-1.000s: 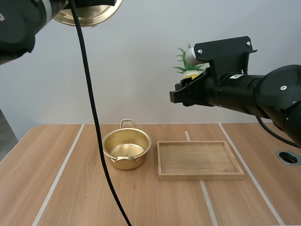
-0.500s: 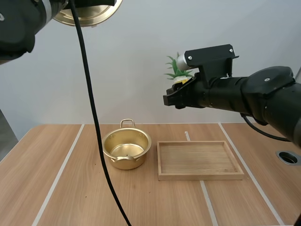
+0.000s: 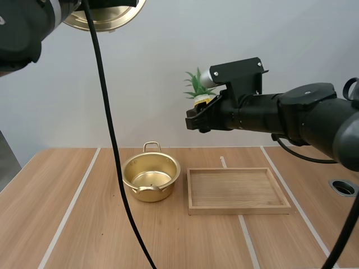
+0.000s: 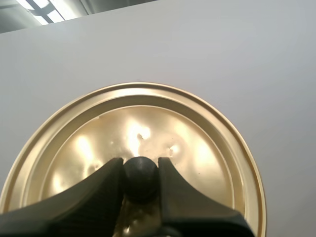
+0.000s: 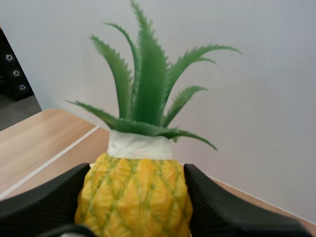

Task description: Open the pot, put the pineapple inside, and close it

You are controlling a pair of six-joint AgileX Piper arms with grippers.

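Right tool [image 3: 194, 117] (pinching pineapple [image 3: 201, 101]) has moved left.

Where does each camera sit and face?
High view: behind and above the arm bases, facing forward and down over the table, pot and wooden tray; both arms show.
Left wrist view: on the left arm, facing the lid, jaws pinching its knob.
Right wrist view: on the right arm, facing the pineapple between its jaws.
Shared: high view also shows lid and pineapple.

open, seemingly empty pot [image 3: 160, 193]; pineapple [image 5: 136, 195] aloft
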